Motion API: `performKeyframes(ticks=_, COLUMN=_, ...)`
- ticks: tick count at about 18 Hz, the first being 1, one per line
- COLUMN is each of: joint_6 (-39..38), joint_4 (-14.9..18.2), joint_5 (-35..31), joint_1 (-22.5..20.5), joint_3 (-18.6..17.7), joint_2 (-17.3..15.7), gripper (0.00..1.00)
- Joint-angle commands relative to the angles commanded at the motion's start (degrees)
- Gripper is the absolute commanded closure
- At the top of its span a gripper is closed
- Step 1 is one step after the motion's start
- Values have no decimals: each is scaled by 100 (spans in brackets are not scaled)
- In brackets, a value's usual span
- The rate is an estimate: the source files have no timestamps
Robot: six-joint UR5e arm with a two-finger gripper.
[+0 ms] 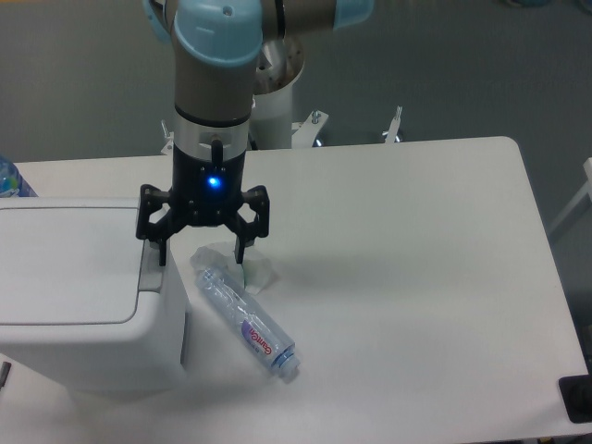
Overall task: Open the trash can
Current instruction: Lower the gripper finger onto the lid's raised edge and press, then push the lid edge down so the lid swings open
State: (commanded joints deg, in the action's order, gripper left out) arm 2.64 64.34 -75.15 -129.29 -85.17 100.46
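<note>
The trash can (79, 296) is a large white boxy bin at the left of the table, its flat lid down. A grey push-button tab (151, 271) runs along the lid's right edge. My gripper (202, 254) hangs open just right of the bin, pointing down. Its left fingertip (161, 253) is right above the top end of the grey tab; I cannot tell whether it touches. The right fingertip (240, 253) hangs over crumpled white paper.
A clear plastic bottle (242, 319) lies on the white table (407, 277) just right of the bin, with crumpled white paper (250, 266) at its upper end. A blue-capped bottle (11, 180) peeks in at the left edge. A black object (577, 398) sits at the table's bottom right corner.
</note>
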Motion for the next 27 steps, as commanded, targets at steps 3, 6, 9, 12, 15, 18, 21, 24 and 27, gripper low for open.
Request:
performKeyframes(ticks=3, joint_6=0, joint_4=-9, joint_5=-9, joint_1=9, joint_3=0, joint_2=26, gripper=0)
performKeyframes(ticks=6, joint_6=0, joint_4=-9, joint_5=-9, joint_1=26, joint_3=0, joint_2=35, gripper=0)
performKeyframes(ticks=9, joint_6=0, joint_4=-9, joint_5=-9, joint_1=26, joint_3=0, joint_2=44, gripper=0)
performKeyframes(ticks=12, joint_6=0, joint_4=-9, joint_5=0, joint_1=26, joint_3=0, joint_2=53, gripper=0)
performKeyframes(ticks=15, joint_6=18, joint_4=-9, joint_5=0, joint_1=26, joint_3=35, joint_2=105, gripper=0)
performKeyframes(ticks=18, joint_6=18, joint_4=-9, joint_5=0, joint_1=18, joint_3=53, joint_2=114, gripper=0)
performKeyframes(ticks=21, joint_6=35, joint_4=-17, joint_5=0, joint_1=18, joint_3=96, joint_2=149, gripper=0)
performKeyframes(ticks=24, joint_6=61, joint_4=-17, joint_5=0, joint_1=9, joint_3=359, joint_2=158, gripper=0)
performKeyframes(ticks=27, joint_6=79, joint_4=-35, joint_5=-96, joint_1=-166, joint_3=676, joint_2=132, gripper=0)
